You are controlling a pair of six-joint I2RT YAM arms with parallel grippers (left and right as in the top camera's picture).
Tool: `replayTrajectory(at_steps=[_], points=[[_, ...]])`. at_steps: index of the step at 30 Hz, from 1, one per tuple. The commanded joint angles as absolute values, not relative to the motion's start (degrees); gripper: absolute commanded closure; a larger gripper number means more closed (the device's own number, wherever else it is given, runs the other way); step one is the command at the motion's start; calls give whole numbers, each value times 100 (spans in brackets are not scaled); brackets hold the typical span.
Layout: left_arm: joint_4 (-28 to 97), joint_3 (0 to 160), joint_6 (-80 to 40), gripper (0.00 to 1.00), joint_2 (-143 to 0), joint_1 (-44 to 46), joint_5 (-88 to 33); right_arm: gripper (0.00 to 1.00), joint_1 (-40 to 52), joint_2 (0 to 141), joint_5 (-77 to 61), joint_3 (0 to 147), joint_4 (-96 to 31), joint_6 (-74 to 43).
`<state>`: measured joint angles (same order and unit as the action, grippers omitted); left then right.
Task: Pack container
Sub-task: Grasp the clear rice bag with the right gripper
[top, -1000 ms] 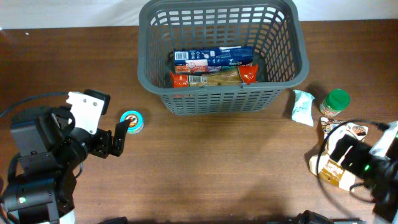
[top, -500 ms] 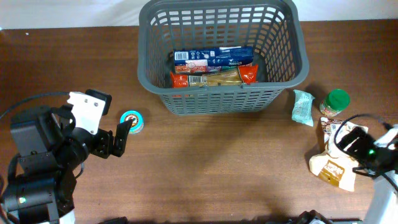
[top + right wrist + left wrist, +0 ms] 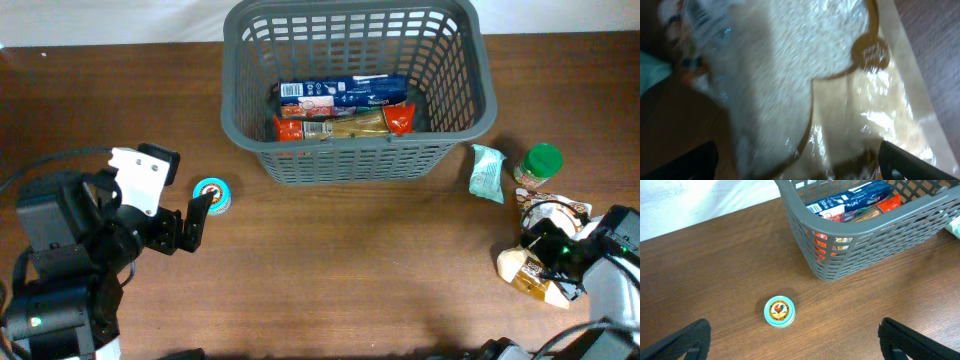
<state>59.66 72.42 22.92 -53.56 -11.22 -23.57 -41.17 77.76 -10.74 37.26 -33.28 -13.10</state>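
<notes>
Packing partly done: the container (image 3: 350, 160), far centre of the worktop (image 3: 330, 270), holds a blue packet (image 3: 345, 92) and a red packet (image 3: 345, 125); tin (image 3: 211, 194), pouch (image 3: 487, 172), jar (image 3: 543, 160) and rice bag (image 3: 522, 270) lie outside, left hand (image 3: 183, 225) spread empty, right hand (image 3: 555, 255) spread close over the rice bag.

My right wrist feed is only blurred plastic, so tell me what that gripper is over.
Observer: The open right gripper is over a cream and brown plastic pouch of white grains, at the far right.
Operator: Name its neighbours.
Observer: A green-lidded jar stands beyond it, beside a pale mint packet.
Operator: Report the basket.
Observer: The large dark grey plastic basket holds a blue packet and an orange-ended packet.
Operator: Now the left side.
Observer: The open left gripper faces a small round teal tin.
</notes>
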Motion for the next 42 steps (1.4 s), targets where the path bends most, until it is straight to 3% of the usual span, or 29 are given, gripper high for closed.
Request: replayTrajectory(at_steps=[1,6,9,13,15,20,26,42], points=[[5937,7210,2318,1,-5328,-1135,-2447,0,-3922,8270,-808,3680,-3111,-1339],[5935,7210,2318,1,-5328,-1135,-2445,5,-3402,8919,-364,3680,-2945,-1343],[5937,7210,2318,1,-5328,-1135,-2445,16,-3114,9218,-93,3680,-2875,-1347],[5937,7210,2318,1,-5328,-1135,-2445,42,-2926,9382,54,3680,-2864,-1406],[5937,7210,2318,1,-5328,-1135,-2445,47,-2926,9382,51,3680,-2869,-1437],[5935,7210,2320,1,-5328,-1135,-2445,78,-2926,9382,54,3680,-2893,-1446],[5935,7210,2320,1,-5406,-1135,-2445,96,-2926,9378,49,3704,-3000,-1448],[5894,7210,2318,1,-5489,-1135,-2475,97,-2926,7832,49,5201,-5013,-1859]])
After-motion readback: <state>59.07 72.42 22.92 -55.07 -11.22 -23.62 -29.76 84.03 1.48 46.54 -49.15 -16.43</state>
